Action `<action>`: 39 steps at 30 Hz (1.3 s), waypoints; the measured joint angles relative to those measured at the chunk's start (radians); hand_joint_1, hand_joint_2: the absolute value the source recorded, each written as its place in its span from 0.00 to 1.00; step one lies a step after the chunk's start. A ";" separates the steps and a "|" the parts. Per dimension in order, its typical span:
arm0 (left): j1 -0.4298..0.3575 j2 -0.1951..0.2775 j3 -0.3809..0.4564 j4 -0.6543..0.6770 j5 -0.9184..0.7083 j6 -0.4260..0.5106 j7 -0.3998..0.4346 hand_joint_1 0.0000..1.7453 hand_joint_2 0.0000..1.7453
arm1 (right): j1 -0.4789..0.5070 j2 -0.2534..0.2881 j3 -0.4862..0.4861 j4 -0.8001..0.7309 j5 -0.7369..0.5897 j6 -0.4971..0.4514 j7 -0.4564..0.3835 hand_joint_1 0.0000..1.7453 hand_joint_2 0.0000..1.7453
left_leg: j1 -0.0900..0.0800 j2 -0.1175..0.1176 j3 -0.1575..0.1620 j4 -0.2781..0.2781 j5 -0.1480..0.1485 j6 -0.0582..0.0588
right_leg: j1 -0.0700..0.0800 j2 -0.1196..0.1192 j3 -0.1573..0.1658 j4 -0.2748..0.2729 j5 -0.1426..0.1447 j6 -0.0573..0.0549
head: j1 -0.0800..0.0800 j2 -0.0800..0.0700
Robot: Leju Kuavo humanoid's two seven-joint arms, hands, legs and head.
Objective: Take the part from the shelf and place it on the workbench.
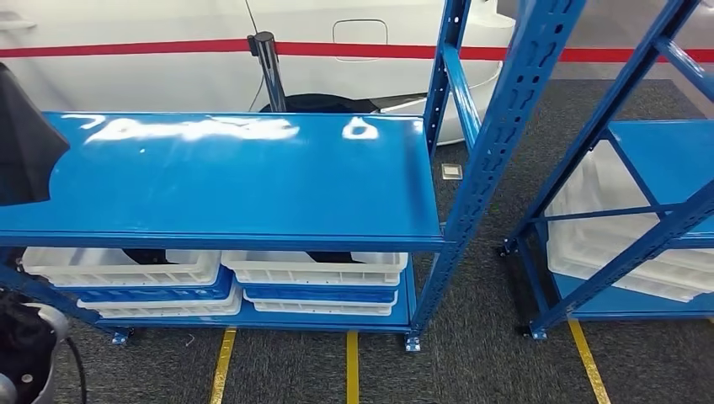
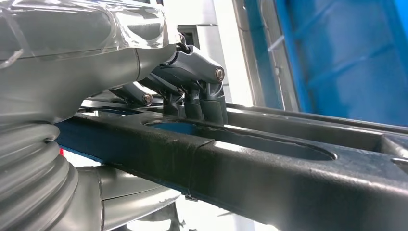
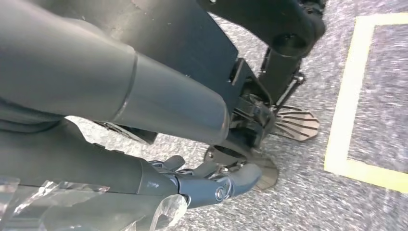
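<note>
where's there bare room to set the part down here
The blue shelf top is bare from the black part at its left end across to the upright post. Below is crowded: white bins fill the lower tier. The left hand grips the part.

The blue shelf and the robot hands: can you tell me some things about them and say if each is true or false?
1. The top board of the blue shelf is bare. True.
2. The white bins sit on the top board. False: they sit on the levels under it.
3. The left robot hand holds a dark part. True: its fingers hook through a slot in it.
4. The right robot hand holds a bin. False: it holds nothing, hanging over grey carpet.
5. The floor has yellow lines. True.
</note>
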 joint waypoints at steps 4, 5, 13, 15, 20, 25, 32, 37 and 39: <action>0.002 0.000 0.001 -0.002 0.000 0.000 0.004 1.00 1.00 | -0.003 0.002 0.000 0.001 0.000 -0.001 0.001 0.00 0.00 | 0.007 -0.001 -0.059 0.132 -0.119 -0.017 | -0.009 -0.011 -0.038 -0.010 0.044 -0.021 | -0.003 0.000; 0.003 0.000 0.001 -0.002 0.001 0.000 0.004 1.00 1.00 | -0.002 0.001 0.000 0.002 0.000 -0.001 0.001 0.00 0.00 | 0.011 -0.001 -0.080 0.204 -0.166 -0.022 | -0.010 -0.012 -0.052 -0.010 0.054 -0.023 | -0.003 0.000; 0.006 0.000 0.001 -0.004 0.001 0.000 0.005 1.00 1.00 | 0.000 0.005 0.000 0.003 0.000 -0.001 0.001 0.00 0.00 | 0.023 -0.003 0.126 0.017 -0.122 -0.042 | -0.015 -0.011 -0.155 0.022 0.120 0.012 | -0.003 0.000; 0.008 0.000 0.001 -0.006 0.001 0.000 0.005 1.00 1.00 | 0.001 0.004 0.000 0.004 0.000 0.000 0.001 0.00 0.00 | 0.019 -0.004 0.127 -0.002 -0.127 -0.024 | -0.013 -0.009 -0.164 0.027 0.135 0.023 | -0.002 0.000; 0.006 0.000 0.000 -0.009 0.002 0.000 0.005 1.00 1.00 | 0.003 0.004 0.000 0.005 0.000 0.000 0.001 0.00 0.00 | 0.019 0.000 0.072 0.002 -0.081 0.022 | -0.019 -0.007 -0.231 0.211 -0.029 0.042 | 0.000 0.000; 0.007 0.000 0.000 -0.010 0.002 0.000 0.005 1.00 1.00 | 0.002 0.004 0.000 0.005 0.001 0.000 0.001 0.00 0.00 | 0.006 -0.001 0.014 0.004 -0.030 0.022 | -0.016 -0.005 -0.167 0.272 -0.021 0.029 | 0.001 0.000; 0.007 0.000 0.001 -0.015 0.004 0.001 0.014 1.00 1.00 | -0.002 0.002 0.000 0.005 0.001 0.000 0.004 0.00 0.00 | 0.009 0.000 -0.021 0.010 0.003 -0.010 | -0.001 -0.008 -0.006 -0.012 0.022 -0.005 | 0.001 0.000; 0.010 0.001 0.002 -0.016 0.004 -0.004 0.021 1.00 1.00 | -0.003 0.006 0.000 0.005 0.002 -0.002 0.009 0.00 0.00 | 0.018 0.000 -0.101 0.281 -0.188 -0.036 | -0.007 -0.018 -0.073 -0.015 0.081 -0.021 | -0.004 0.000; 0.010 0.001 0.002 -0.016 0.003 -0.006 0.022 1.00 1.00 | -0.003 0.008 0.000 0.005 0.002 -0.002 0.009 0.00 0.00 | 0.022 0.000 -0.076 0.304 -0.162 -0.047 | -0.010 -0.018 -0.105 -0.012 0.103 -0.015 | -0.004 0.000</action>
